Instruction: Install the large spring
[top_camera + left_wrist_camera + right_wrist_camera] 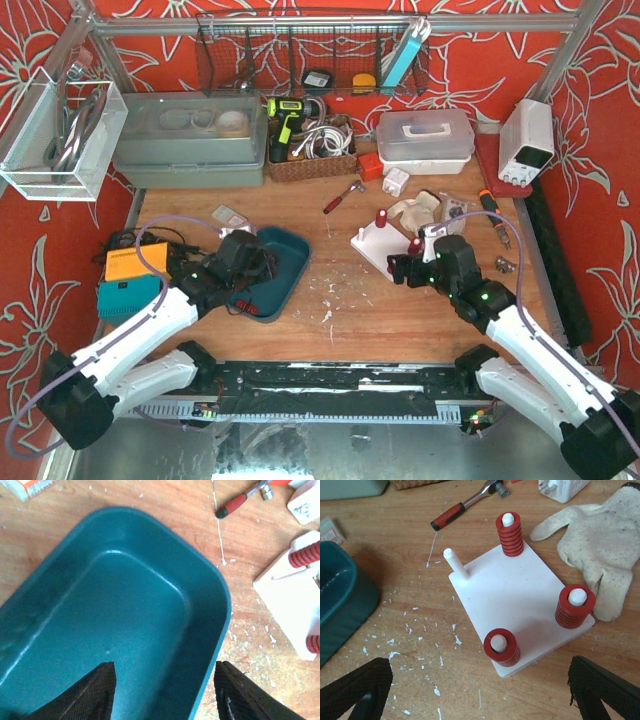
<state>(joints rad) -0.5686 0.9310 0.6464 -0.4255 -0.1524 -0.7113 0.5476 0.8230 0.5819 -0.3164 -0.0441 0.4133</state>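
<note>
Right gripper (477,680), spread wide, hovers above the white board (520,600) with three red springs (510,534) and one bare peg (455,562). Left gripper (165,680), parted, hangs over the teal tray (125,605).

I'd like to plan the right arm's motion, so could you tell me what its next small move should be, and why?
Probably lift the right gripper straight up, clear of the white board. Its jaws are wide open and empty, red springs already sit on three pegs, and the teal tray shows a spring left to fetch.
</note>
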